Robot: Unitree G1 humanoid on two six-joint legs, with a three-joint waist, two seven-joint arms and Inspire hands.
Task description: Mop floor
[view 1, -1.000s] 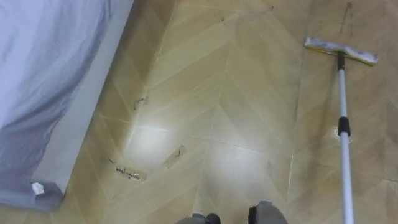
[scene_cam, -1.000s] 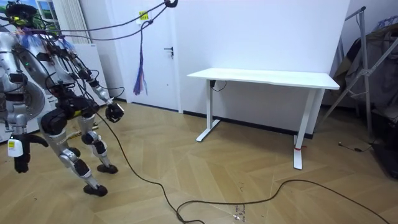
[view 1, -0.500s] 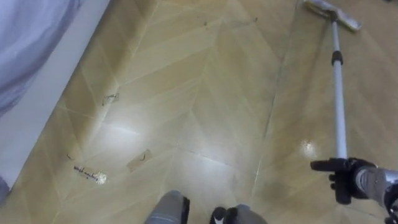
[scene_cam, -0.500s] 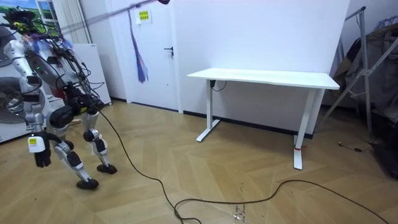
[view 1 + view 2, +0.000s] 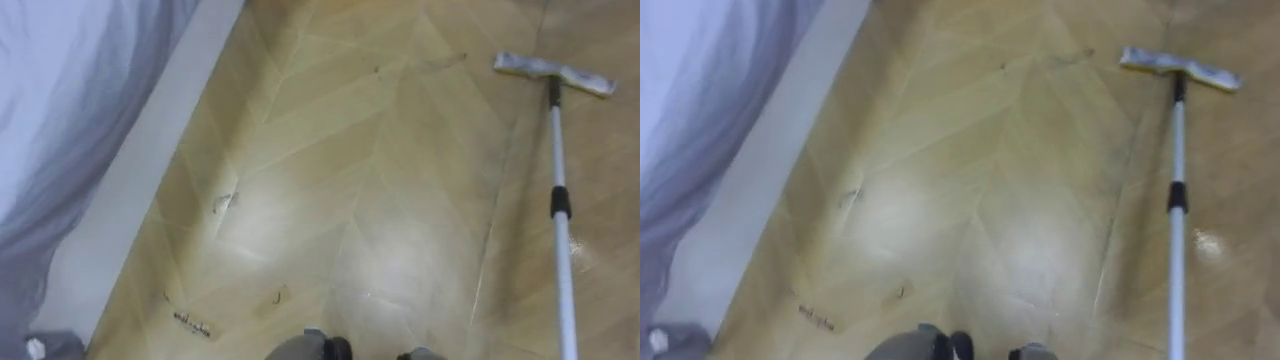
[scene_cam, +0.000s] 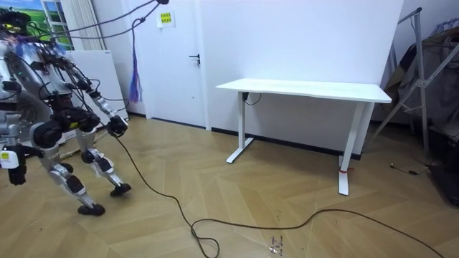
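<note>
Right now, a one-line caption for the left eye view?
Mop stretched along the wooden floor, head farthest away, bed at the left.

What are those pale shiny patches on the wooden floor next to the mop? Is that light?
Left eye view: likely glare, room light bouncing off the glossy floor in broad pale patches, plus a small bright spot beside the pole of the mop. Room view: light is even, and the table casts only a soft shadow.

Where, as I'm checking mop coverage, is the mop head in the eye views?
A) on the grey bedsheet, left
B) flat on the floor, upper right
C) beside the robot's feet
B: the mop head lies flat on the wooden floor at upper right, its pole running down from it.
</note>
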